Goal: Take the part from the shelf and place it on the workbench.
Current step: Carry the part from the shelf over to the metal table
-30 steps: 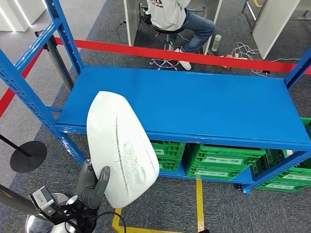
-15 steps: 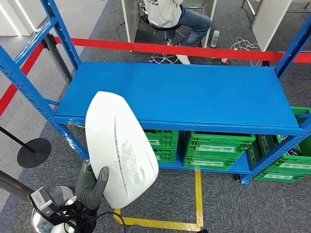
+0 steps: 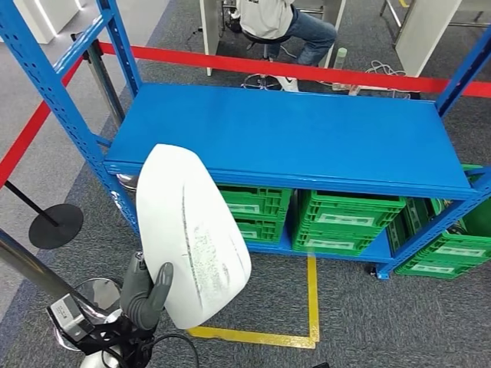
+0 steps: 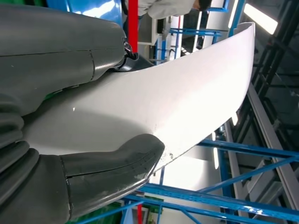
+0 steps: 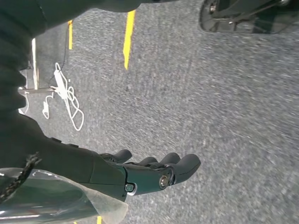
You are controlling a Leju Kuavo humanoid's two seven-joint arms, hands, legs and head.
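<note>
One step done, one left: white curved part (image 3: 191, 234) off the blue shelf (image 3: 289, 138), clamped in left hand (image 3: 145, 291) before it; right hand (image 5: 155, 172) hanging slack, fingers apart, holding nothing; placing on the surface yet undone.

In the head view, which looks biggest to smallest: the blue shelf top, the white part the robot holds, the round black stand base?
1. Blue shelf top.
2. White part, though it sits closest to the camera, so it looks inflated.
3. Round black stand base.
</note>
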